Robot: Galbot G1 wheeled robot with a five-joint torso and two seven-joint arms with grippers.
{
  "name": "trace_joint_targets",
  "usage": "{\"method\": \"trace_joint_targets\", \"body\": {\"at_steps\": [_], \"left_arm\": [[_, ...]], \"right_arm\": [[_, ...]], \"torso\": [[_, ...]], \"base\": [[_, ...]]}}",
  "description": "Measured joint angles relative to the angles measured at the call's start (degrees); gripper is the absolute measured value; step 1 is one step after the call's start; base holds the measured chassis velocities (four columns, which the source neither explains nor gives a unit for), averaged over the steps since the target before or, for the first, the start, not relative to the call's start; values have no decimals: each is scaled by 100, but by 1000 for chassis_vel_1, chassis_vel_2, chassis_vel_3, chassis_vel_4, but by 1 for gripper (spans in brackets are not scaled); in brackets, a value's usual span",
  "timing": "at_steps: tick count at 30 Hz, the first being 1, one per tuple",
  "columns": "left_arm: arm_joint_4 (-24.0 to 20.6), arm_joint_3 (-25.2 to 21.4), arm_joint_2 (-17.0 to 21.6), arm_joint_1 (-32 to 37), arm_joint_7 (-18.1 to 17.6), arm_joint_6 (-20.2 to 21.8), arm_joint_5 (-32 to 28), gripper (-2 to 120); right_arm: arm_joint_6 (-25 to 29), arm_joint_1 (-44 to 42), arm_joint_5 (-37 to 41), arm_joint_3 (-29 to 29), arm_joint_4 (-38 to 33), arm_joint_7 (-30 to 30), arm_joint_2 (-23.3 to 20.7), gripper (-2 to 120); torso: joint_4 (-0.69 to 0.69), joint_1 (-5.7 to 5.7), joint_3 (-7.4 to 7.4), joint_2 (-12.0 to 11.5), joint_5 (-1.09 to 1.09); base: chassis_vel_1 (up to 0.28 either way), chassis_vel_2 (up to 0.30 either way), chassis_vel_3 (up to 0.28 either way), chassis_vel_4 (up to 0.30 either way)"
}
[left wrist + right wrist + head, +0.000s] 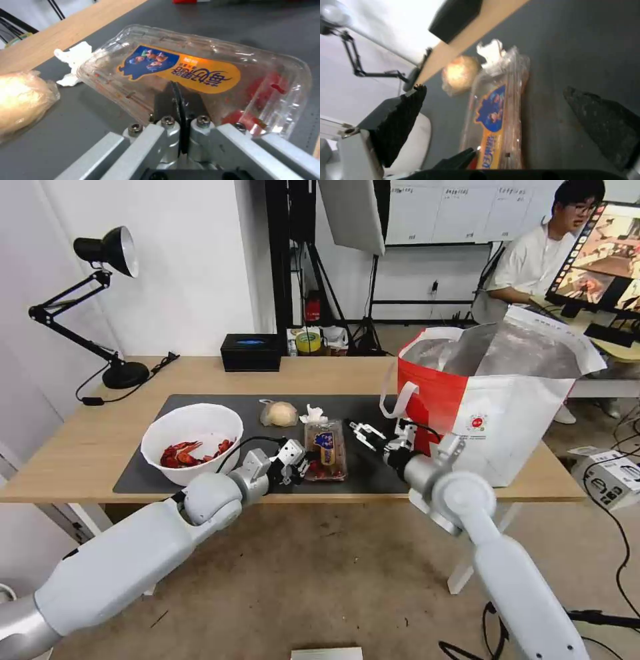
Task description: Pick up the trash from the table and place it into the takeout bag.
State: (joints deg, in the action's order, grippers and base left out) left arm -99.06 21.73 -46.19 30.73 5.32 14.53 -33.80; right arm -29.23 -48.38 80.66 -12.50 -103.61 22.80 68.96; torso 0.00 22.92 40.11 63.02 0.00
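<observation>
Left gripper [301,468] pinches near-left edge of tray [325,449], jaws together on its rim | tray on mat [373,473], long axis running from the robot toward tissue [313,415], beside bun [279,413] | right gripper [361,434] hovers just right of tray, jaws apart | bowl [192,443] at left; bag [497,403] at right

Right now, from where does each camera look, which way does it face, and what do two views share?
Head view: from the head, forward and down at the table; both arms show.
Left wrist view: on the left arm, facing the clamshell tray; left gripper shut at its edge.
Right wrist view: on the right arm, facing along the mat; right gripper open.
Shared: tray, bun, tissue.
</observation>
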Motion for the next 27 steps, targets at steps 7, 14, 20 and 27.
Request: {"method": "trace_joint_targets", "body": {"at_steps": [7,14,20,27], "left_arm": [[-15,-3,-13,33,-3,-15,-9,0],[-14,-9,-10,40,-3,-40,-17,0],[-50,-28,10,82,-4,-49,-17,0],[-76,-72,60,112,-1,-94,-24,0]], "right_arm": [[-257,179,66,124,318,247,185,100],[-467,285,88,228,443,300,307,100],[-586,377,98,290,540,409,422,100],[-599,514,103,337,673,528,578,100]], "torso": [[0,0,0,0,0],[0,0,0,0,0],[0,0,0,0,0],[-1,0,0,0,0]], "base": [[0,0,0,0],[0,0,0,0],[0,0,0,0],[0,0,0,0]]}}
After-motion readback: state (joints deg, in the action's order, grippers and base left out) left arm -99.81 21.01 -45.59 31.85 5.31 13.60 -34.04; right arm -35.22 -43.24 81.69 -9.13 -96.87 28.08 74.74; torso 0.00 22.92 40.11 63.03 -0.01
